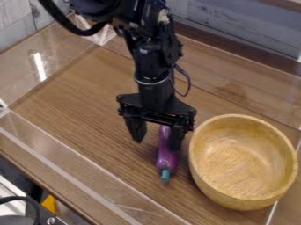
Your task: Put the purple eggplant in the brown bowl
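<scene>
The jaws (156, 132) stand wide open, holding nothing, one finger over the upper end of the purple eggplant (167, 158). The eggplant lies on the wooden surface (70, 123), its teal tip toward the camera, just beside the brown bowl (241, 163).

On the wooden tabletop (70, 119), the purple eggplant (166, 156) lies just beside the wide brown bowl (242, 163), its teal tip toward the near edge.
</scene>
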`<state>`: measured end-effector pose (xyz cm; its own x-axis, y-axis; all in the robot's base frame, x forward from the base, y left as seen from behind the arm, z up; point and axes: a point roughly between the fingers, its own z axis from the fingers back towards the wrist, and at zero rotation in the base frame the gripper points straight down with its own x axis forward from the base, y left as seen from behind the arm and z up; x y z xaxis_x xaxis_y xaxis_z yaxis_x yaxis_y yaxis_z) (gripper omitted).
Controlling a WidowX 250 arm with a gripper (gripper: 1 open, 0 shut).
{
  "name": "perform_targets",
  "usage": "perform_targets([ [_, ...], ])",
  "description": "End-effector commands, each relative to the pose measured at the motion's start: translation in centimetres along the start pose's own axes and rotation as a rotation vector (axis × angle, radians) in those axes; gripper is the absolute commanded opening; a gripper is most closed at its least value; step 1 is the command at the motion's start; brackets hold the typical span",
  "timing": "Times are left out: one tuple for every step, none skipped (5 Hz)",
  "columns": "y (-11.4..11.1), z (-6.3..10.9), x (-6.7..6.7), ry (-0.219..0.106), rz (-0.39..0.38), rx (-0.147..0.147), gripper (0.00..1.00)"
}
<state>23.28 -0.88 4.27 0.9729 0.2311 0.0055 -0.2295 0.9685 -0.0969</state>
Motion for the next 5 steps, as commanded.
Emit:
perform_targets([
  [-0.06,0.94,0.66,-0.081,0.011,-0.017,1.0],
  [-0.14,0.64,0.74,-0.1,0.013,-0.021,1.0],
  [-0.21,0.36,0.8,-0.119,0.013,-0.023,1.0],
  [-0.31,0.1,0.87,-0.142,0.011,-0.027,0.0],
  [-0.47,0.41,0.7,-0.128,0.014,-0.02,0.0],
])
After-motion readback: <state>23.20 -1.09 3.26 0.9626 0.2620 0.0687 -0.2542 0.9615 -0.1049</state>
